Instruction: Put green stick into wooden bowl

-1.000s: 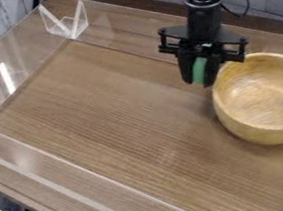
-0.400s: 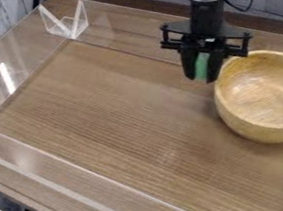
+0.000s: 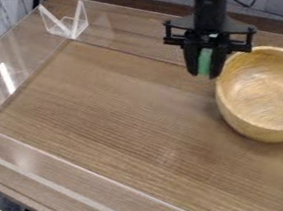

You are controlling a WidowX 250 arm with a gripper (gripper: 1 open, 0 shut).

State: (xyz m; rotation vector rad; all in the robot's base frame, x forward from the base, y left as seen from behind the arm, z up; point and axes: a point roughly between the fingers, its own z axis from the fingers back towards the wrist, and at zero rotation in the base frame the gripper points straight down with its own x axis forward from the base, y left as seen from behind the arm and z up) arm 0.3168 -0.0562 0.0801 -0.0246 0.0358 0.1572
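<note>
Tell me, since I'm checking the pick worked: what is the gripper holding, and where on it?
The gripper holds the green stick upright, shut along its length; the lower end is between the fingertips.

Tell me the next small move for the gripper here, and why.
Probably carry the gripper sideways to the right, over the wooden bowl, before opening. It is shut on the green stick, pointing down, held clear of the table at the bowl's left rim, so a release now would likely drop the stick outside or on the rim.
</note>
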